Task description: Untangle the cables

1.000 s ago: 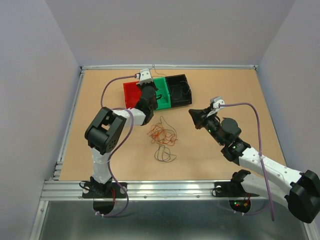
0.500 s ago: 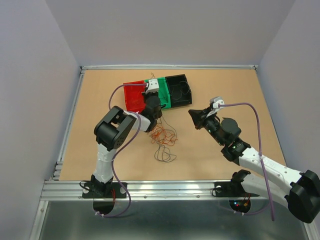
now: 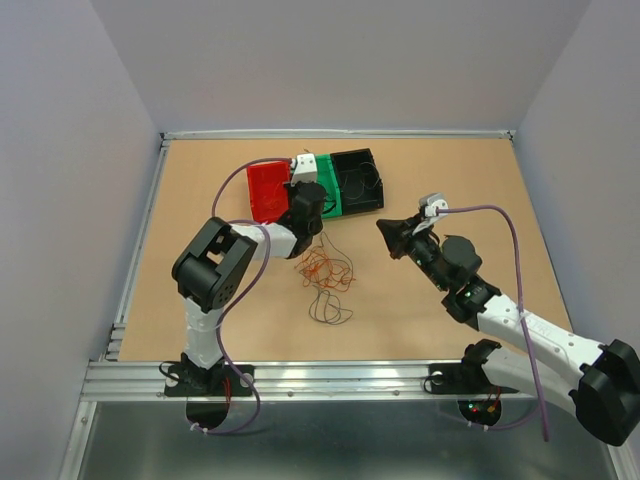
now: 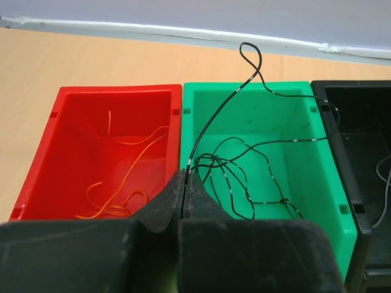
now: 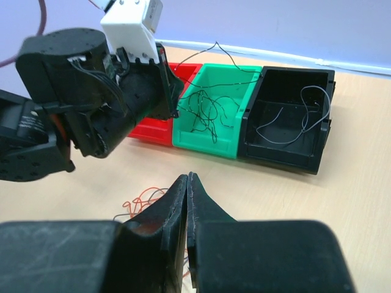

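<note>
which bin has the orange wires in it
The red bin, leftmost, holds the orange wires; the green bin holds black wires, the black bin pale grey ones.

Thin curly cables: some lie in the bins, the rest are knotted on the table.

A black wire [image 4: 221, 109] rises from my left gripper [image 4: 185, 180], whose fingers press together on it. It loops above the far rim of the green bin [image 4: 287, 110], and its remainder curls loosely on that bin's floor. Orange wires [image 4: 116, 204] lie curled in the red bin [image 4: 79, 140] to the left, and pale grey wires [image 5: 272, 125] in the black bin [image 5: 287, 152] to the right. Nearer, on the table [image 3: 200, 180], sits an orange-red tangle [image 3: 322, 266] with a dark loop [image 3: 328, 308] just at its near side.
</note>
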`<state>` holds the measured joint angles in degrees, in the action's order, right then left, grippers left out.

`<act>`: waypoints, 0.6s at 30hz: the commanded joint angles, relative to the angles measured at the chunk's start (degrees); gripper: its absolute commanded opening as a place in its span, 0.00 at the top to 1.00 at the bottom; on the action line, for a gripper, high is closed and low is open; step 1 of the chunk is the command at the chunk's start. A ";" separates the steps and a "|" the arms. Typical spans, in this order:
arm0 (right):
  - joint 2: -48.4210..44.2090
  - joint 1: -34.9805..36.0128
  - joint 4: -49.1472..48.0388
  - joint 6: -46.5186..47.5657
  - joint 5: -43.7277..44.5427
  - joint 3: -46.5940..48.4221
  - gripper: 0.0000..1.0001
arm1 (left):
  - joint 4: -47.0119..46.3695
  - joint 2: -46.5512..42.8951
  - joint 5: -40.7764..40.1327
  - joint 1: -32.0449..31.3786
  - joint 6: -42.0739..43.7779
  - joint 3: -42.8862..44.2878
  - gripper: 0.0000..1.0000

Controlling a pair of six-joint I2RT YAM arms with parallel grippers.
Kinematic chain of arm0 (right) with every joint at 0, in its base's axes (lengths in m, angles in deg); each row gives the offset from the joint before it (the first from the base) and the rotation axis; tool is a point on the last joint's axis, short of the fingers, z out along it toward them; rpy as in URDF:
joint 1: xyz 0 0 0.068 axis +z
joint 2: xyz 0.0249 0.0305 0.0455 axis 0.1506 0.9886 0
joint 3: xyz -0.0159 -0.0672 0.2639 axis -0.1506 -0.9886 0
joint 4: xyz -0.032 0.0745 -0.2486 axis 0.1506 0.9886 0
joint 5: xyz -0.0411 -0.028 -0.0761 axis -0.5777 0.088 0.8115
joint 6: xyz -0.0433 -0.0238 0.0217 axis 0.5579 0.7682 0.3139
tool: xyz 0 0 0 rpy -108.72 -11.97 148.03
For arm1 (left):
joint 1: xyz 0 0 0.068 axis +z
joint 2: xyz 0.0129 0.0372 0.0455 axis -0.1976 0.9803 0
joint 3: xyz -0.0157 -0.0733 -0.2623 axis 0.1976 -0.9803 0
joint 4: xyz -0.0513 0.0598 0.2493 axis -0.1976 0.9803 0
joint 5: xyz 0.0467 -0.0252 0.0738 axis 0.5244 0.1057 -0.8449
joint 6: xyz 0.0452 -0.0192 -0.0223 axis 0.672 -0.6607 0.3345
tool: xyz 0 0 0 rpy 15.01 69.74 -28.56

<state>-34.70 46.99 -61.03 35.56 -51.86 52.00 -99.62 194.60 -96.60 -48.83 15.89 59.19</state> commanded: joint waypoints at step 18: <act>5.77 0.00 -0.61 -1.41 -0.99 2.64 0.94 | 12.75 -4.39 -9.20 -0.19 -4.10 1.87 1.00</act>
<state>-29.09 46.99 -59.69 34.42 -52.27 52.04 -87.25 191.97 -102.39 -48.85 12.13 59.24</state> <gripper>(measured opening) 0.065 0.037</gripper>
